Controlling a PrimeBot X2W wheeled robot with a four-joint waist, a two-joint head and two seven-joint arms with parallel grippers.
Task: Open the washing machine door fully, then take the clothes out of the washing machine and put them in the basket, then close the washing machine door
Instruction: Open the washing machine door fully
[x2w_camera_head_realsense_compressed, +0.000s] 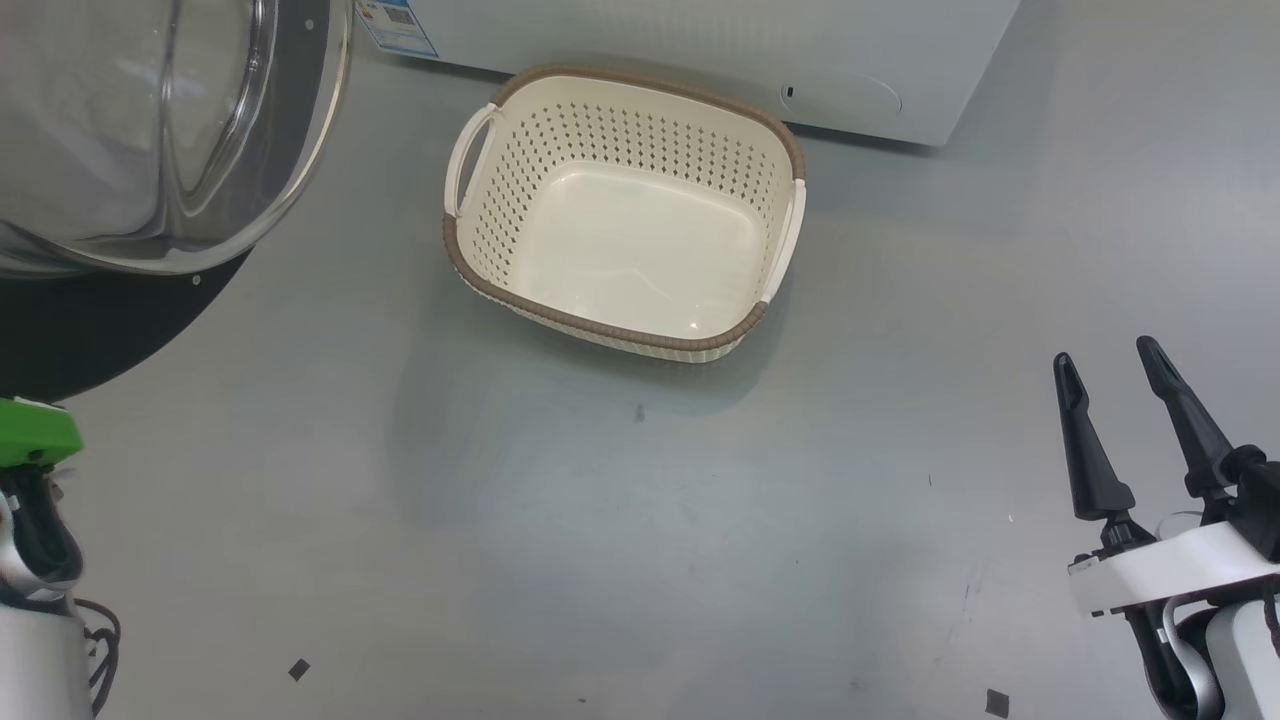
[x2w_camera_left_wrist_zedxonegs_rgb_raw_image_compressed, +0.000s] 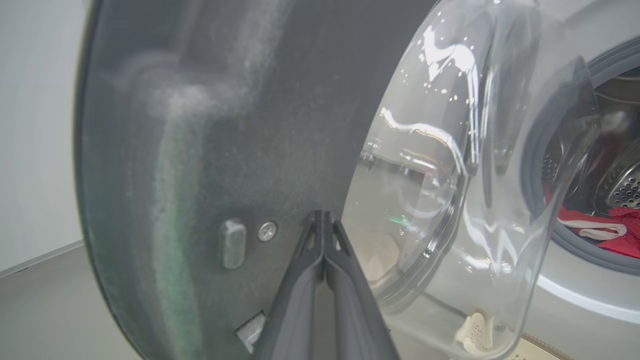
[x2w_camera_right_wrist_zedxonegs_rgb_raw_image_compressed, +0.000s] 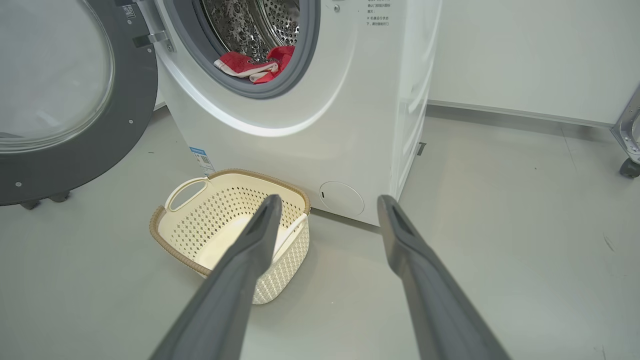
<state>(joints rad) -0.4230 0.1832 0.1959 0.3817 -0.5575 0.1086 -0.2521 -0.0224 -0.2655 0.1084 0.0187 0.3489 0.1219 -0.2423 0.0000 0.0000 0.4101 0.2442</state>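
The washing machine door (x2w_camera_head_realsense_compressed: 100, 320) stands swung open at the upper left, its glass bowl facing me. My left gripper (x2w_camera_left_wrist_zedxonegs_rgb_raw_image_compressed: 324, 214) is shut, with its tips at the dark inner face of the door (x2w_camera_left_wrist_zedxonegs_rgb_raw_image_compressed: 200, 125), beside the glass; nothing shows between the fingers. The red clothes (x2w_camera_right_wrist_zedxonegs_rgb_raw_image_compressed: 240, 62) lie at the mouth of the drum of the washing machine (x2w_camera_right_wrist_zedxonegs_rgb_raw_image_compressed: 300, 140), also seen as clothes (x2w_camera_left_wrist_zedxonegs_rgb_raw_image_compressed: 620, 235) past the glass. The cream basket (x2w_camera_head_realsense_compressed: 620, 140) sits empty on the floor before the machine. My right gripper (x2w_camera_head_realsense_compressed: 1104, 352) hangs open at the lower right, holding nothing and pointing forward, past the right side of the basket (x2w_camera_right_wrist_zedxonegs_rgb_raw_image_compressed: 200, 225).
Grey floor spreads around the basket, with small dark marks (x2w_camera_head_realsense_compressed: 298, 669) near me. A metal frame on a caster (x2w_camera_right_wrist_zedxonegs_rgb_raw_image_compressed: 630, 167) stands far right by the pale wall. The open door (x2w_camera_right_wrist_zedxonegs_rgb_raw_image_compressed: 125, 110) juts out on the machine's left side.
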